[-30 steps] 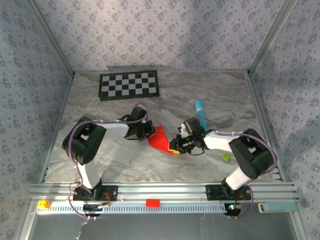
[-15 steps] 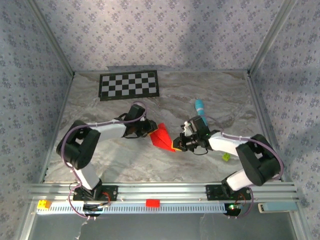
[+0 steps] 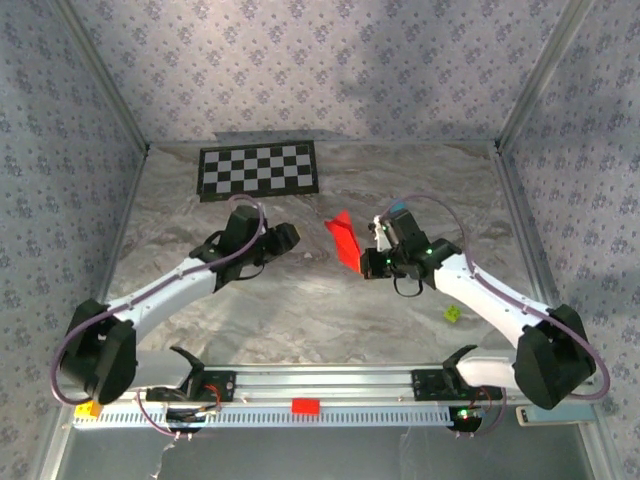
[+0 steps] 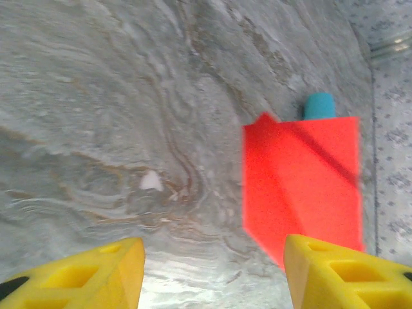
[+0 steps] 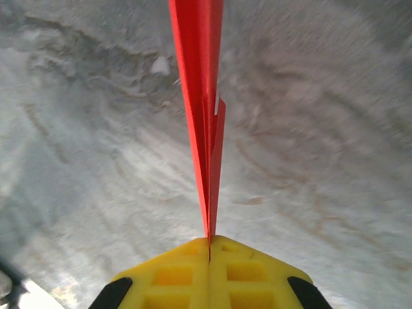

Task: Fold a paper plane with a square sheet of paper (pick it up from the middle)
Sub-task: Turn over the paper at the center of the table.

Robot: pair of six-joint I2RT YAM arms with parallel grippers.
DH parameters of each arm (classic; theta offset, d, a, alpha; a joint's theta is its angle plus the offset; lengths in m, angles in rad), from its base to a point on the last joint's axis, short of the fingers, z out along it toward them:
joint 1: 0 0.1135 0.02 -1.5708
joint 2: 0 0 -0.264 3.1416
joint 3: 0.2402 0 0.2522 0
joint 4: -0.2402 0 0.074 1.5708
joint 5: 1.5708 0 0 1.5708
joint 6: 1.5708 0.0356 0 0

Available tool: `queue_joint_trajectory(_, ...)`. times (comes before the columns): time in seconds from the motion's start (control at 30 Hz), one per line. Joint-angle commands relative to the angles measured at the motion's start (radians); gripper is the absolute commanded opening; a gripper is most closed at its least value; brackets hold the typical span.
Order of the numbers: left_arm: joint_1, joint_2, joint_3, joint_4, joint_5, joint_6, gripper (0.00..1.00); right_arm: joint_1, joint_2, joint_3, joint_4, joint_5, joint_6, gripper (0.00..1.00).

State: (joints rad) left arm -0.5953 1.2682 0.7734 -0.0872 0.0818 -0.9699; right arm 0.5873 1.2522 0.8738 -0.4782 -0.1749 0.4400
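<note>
Paper: the red folded paper [image 3: 344, 240] is just right of the middle of the top view, over the grey marble table [image 3: 300, 310]. It looks thin and stands on its edge.
Right claw: the right gripper [image 3: 370, 262] is pinched tight on the lower right end of the paper. In the right wrist view the yellow fingers [image 5: 170, 270] press together at the bottom, and the paper [image 5: 203, 96] runs straight up from them, seen edge-on.
Left claw: the left gripper [image 3: 285, 237] is to the left of the paper, not touching it, with its fingers spread apart and nothing in them. In the left wrist view the paper [image 4: 302, 180] is a flat red shape at the right, just above the right yellow finger [image 4: 341, 270].
Touching the table: cannot tell.
Teal stick: its end [image 4: 319, 105] peeks out above the paper.
</note>
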Motion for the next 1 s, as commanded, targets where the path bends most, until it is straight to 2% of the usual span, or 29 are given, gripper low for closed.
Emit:
queue_joint_trajectory(0.0,0.006,-0.07,-0.036,-0.062,-0.121,-0.011,0.6,0.067,0.007,0.078,-0.204,0.378,-0.108,0.01)
queue_joint_trajectory(0.17,0.02,-0.176,-0.087,-0.112,-0.222,-0.056,0.61,0.241,0.143,0.191,-0.382,0.843,-0.128,0.01)
queue_joint_trajectory(0.23,0.029,-0.219,-0.108,-0.13,-0.254,-0.07,0.61,0.301,0.21,0.231,-0.439,0.941,-0.1,0.0)
queue_joint_trajectory(0.3,0.041,-0.259,-0.129,-0.15,-0.285,-0.085,0.63,0.346,0.284,0.261,-0.458,0.968,-0.092,0.01)
queue_joint_trajectory(0.43,0.064,-0.322,-0.155,-0.19,-0.314,-0.105,0.63,0.434,0.42,0.307,-0.463,0.919,-0.069,0.02)
queue_joint_trajectory(0.67,0.089,-0.423,-0.196,-0.227,-0.352,-0.121,0.64,0.542,0.554,0.371,-0.349,0.66,-0.09,0.1)
queue_joint_trajectory(0.77,0.095,-0.441,-0.207,-0.232,-0.351,-0.121,0.64,0.544,0.558,0.374,-0.292,0.537,-0.106,0.17)
queue_joint_trajectory(0.83,0.098,-0.443,-0.21,-0.231,-0.345,-0.119,0.64,0.531,0.535,0.366,-0.258,0.469,-0.106,0.25)
queue_joint_trajectory(0.97,0.103,-0.423,-0.209,-0.211,-0.31,-0.108,0.66,0.451,0.415,0.277,-0.135,0.291,-0.087,0.39)
